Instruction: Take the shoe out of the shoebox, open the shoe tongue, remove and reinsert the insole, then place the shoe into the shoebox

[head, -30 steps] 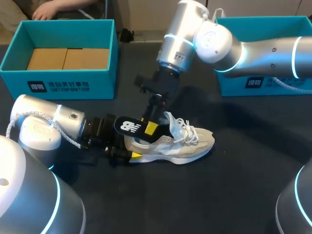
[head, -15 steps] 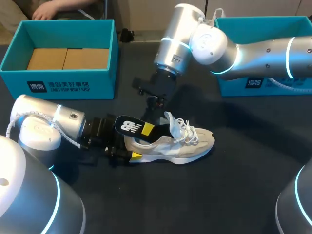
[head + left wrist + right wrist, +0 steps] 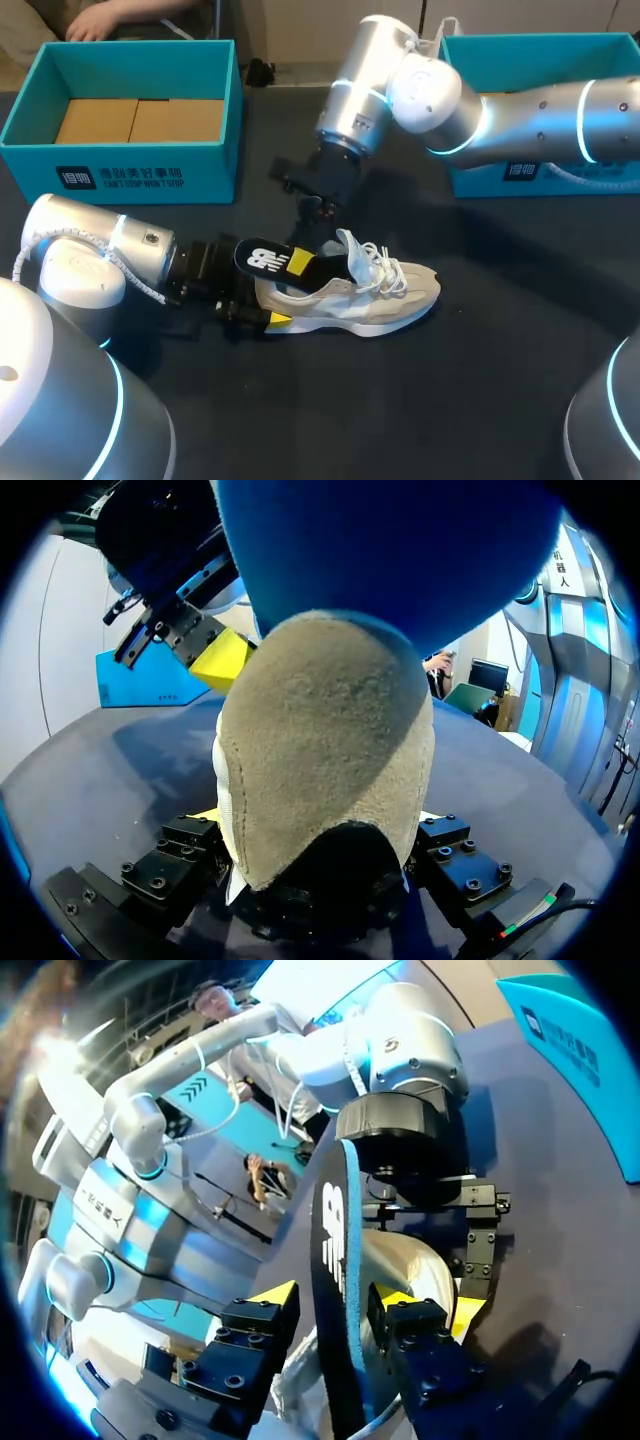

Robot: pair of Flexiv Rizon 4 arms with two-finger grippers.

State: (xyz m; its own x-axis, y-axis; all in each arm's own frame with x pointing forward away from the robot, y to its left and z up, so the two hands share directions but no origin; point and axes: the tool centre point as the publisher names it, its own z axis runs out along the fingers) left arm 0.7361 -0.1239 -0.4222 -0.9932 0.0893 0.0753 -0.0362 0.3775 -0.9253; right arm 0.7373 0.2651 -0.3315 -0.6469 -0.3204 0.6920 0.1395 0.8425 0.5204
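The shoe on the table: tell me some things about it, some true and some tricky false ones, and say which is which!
1. The shoe lies on the table, outside the boxes. True.
2. The left gripper holds the shoe by its toe. False: it clamps the heel.
3. The insole sticks out of the shoe's opening. True.
4. The teal shoebox at the left holds another shoe. False: only brown cardboard shows inside.

The shoe [image 3: 325, 750] hides most of the left fingers [image 3: 178, 862], seemingly clamping it.
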